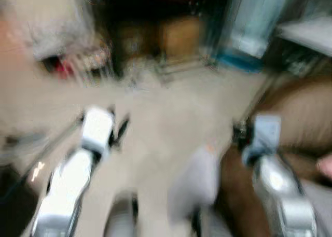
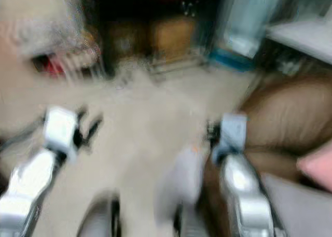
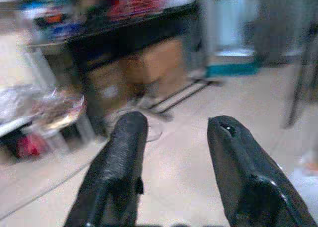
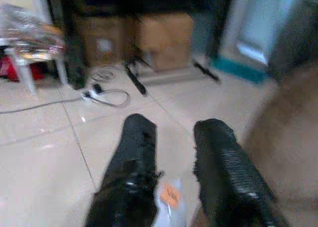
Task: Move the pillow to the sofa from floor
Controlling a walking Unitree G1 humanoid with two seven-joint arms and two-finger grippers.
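Both head views are heavily blurred. The 2 silver arms reach forward over a pale tiled floor [image 4: 44,152]. The left pincer [image 3: 174,132] hangs above the tiles with its 2 black fingers [image 3: 124,157] parted by a clear gap and nothing between them. The right pincer [image 4: 174,137] also stands with its fingers apart and holds nothing; just below its fingers lies a pale grey thing with a small orange tag [image 4: 170,194], which may be the pillow [image 1: 199,182], resting on the floor right beside the brown sofa [image 2: 285,123]. The sofa sits on the robot's right. Ahead stand cardboard boxes [image 4: 164,38] under a dark tabletop [image 3: 139,21], and a white power strip with a cable [image 4: 102,95] lies on the tiles.
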